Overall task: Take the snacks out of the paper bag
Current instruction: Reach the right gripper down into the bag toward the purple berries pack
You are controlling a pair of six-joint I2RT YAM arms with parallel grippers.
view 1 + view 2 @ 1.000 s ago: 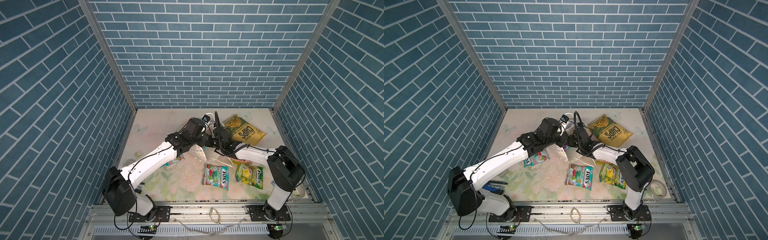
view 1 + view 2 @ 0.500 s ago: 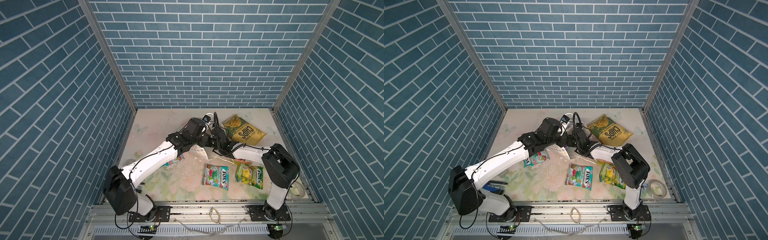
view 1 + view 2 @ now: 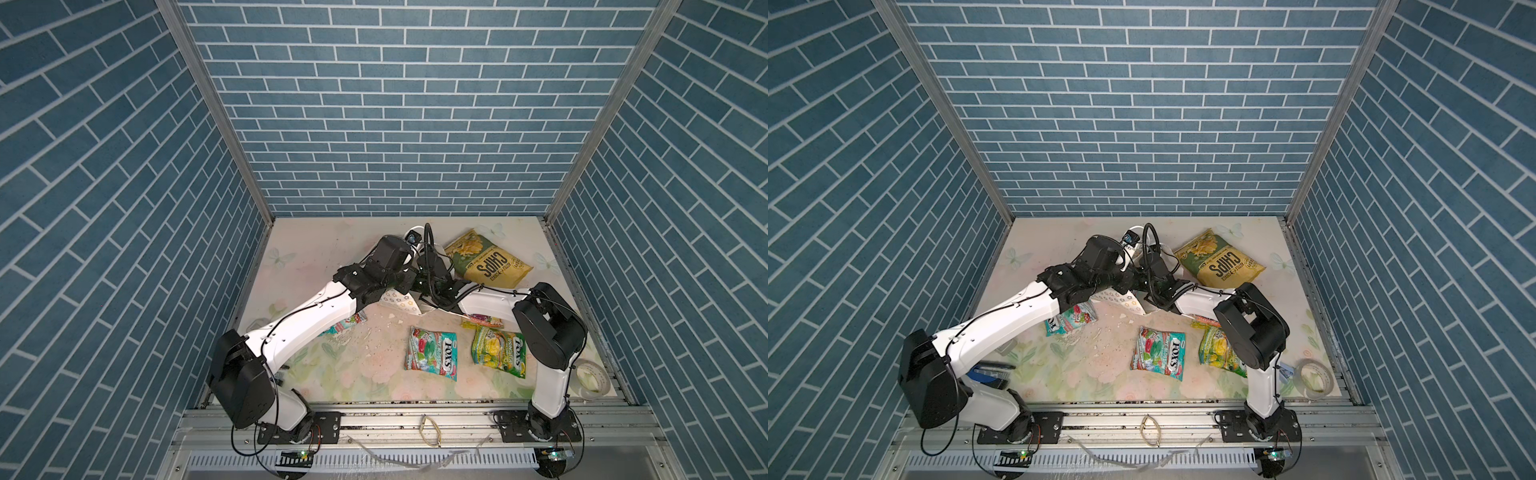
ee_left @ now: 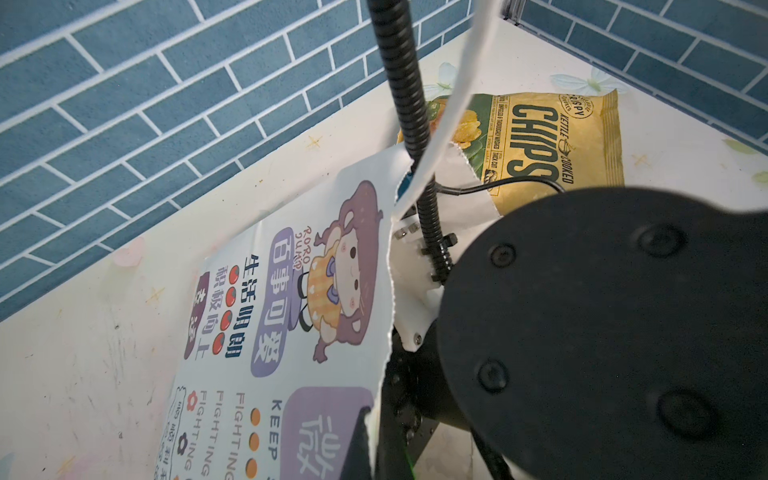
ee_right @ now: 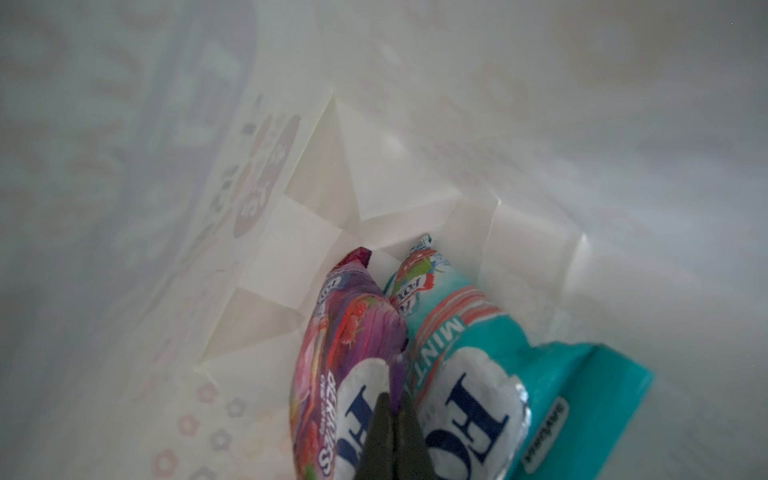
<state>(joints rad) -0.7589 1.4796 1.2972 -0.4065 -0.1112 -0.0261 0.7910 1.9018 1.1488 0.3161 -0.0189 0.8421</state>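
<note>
5 snacks are out on the desk [image 3: 316, 253]: the chips [image 3: 490, 266] at the back and 4 pouches nearer the front. A teal pouch [image 3: 1070, 321] peeks from under the left arm. A green pouch [image 3: 432, 359] lies in the middle, and a yellow pouch [image 3: 498, 357] is just beside it. An orange pouch [image 3: 482, 321] shows a bit under the right arm. 2 are left inside the paper bag [image 3: 400, 301]: a purple pouch [image 5: 353, 332] and a mint pouch [image 5: 478, 353], touching, near the bottom. So I think the job is more than half done.

The right claw [image 5: 392, 415] is deep in the paper bag. It is closed tight right at the purple pouch, but I cannot tell if it has pinched it. The left claw [image 4: 371, 436] is closed on the ripped edge of the paper bag.

The paper bag stands upright in the middle of the desk, just beside the chips. It is white with little flower rings, and 1 side has a cartoon girl and writing. Small paper bits [image 3: 368, 332] lie near it.
</note>
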